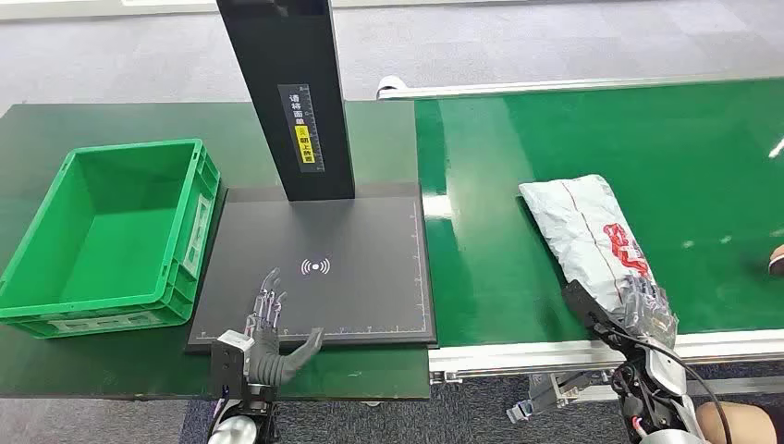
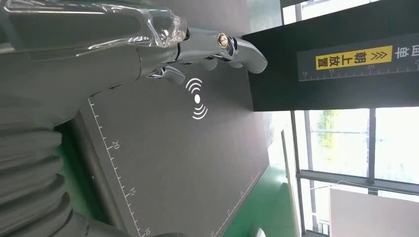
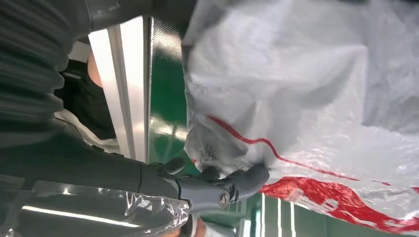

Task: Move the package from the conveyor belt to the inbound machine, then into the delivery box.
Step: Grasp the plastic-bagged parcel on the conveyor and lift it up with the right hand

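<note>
Your right hand (image 1: 644,305), at the lower right, has its fingers (image 3: 237,182) on the near end of the package (image 1: 587,231), which lies on the conveyor belt (image 1: 703,148); whether they have closed is unclear. Firm the grip before lifting. Left hand (image 1: 268,328) hovers spread, empty, over the inbound machine (image 1: 370,296).

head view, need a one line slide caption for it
Right hand reaches the near end of the white package on the green conveyor belt; left hand rests open over the inbound machine.

The bag (image 1: 592,236) is white with red print. The belt (image 1: 647,139) is bright green, like the crate (image 1: 199,185). The scanner pad (image 1: 370,231) is black with white ruler marks.
</note>
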